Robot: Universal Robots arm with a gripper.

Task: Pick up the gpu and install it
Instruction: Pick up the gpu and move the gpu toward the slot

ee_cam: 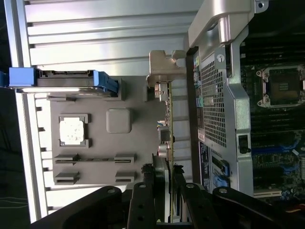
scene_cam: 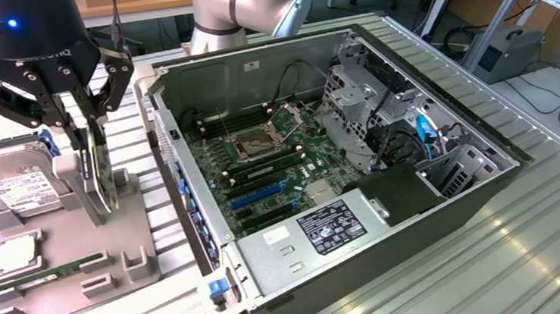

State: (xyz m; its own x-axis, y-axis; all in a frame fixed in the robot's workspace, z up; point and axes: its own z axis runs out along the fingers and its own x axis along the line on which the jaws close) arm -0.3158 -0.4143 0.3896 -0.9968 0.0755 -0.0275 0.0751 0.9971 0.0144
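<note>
The gpu (scene_cam: pixel 99 173) is a thin dark card held on edge in the air above the grey holder tray (scene_cam: pixel 134 231), at the exterior view's left. My black gripper (scene_cam: pixel 90 135) reaches down over it, one finger against each face, shut on the card. In the wrist view the gpu (ee_cam: pixel 167 119) appears edge-on, its silver bracket (ee_cam: pixel 164 67) at the far end and its black cooler between my fingers (ee_cam: pixel 143 195), gripper (ee_cam: pixel 164 186). The open computer case (scene_cam: pixel 341 159) lies beside the tray, with blue expansion slots (scene_cam: pixel 258 197) on its motherboard.
On the tray are a silver hard drive (scene_cam: pixel 19 187), a processor chip (scene_cam: pixel 15 256) and a green memory stick (scene_cam: pixel 47 276). The case's metal side wall (scene_cam: pixel 174 159) rises close beside the card. Drive cages and cables (scene_cam: pixel 390 132) fill the case's far half.
</note>
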